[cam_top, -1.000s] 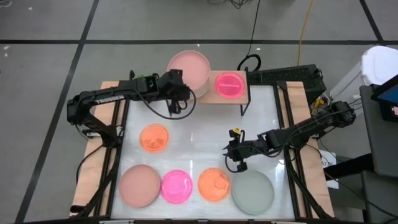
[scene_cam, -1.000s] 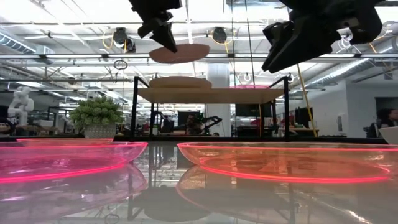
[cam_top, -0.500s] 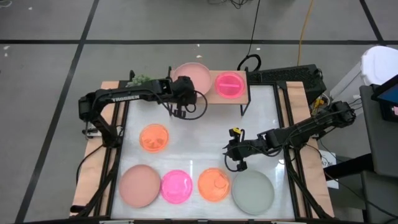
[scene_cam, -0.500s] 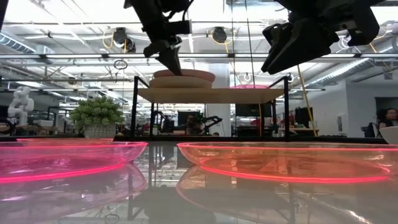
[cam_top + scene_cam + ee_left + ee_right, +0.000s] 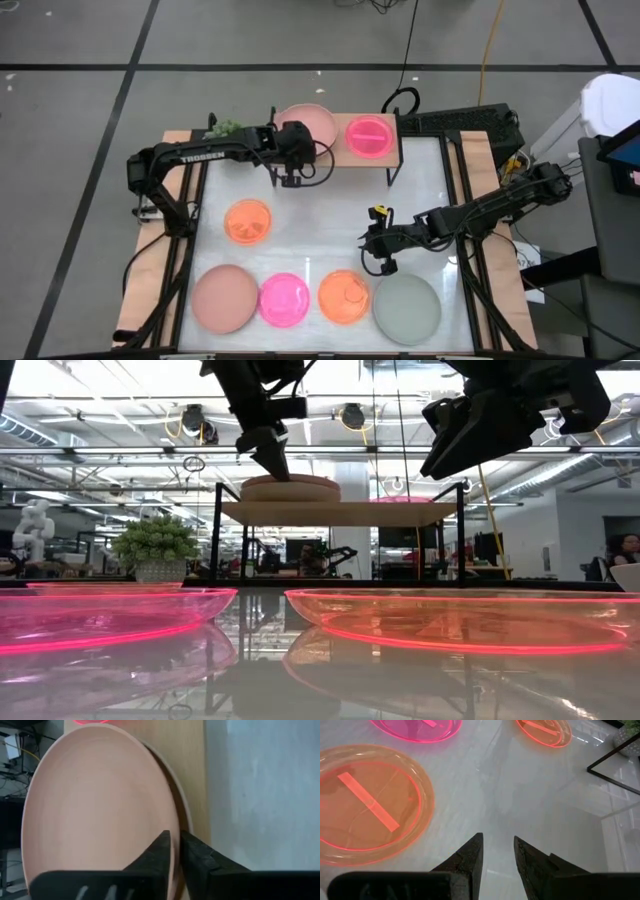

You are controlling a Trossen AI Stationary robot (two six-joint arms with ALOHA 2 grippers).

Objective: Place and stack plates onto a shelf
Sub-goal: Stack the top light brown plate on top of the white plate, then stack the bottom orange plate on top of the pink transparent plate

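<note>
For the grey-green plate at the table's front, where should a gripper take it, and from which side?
The grey-green plate lies flat, so its raised rim is the only hold. The edge facing the right gripper and the table's centre looks best: open tabletop lies there. The orange plate crowds the side toward the robot's left.

Shelf (image 5: 338, 152) stands at the table's (image 5: 420, 190) far edge. On it, two stacked plates (image 5: 312, 122) lie left, one small plate (image 5: 368, 135) right. One small plate (image 5: 248, 221) lies mid-table, left. Four plates form a row (image 5: 315, 300) along the near edge.
</note>
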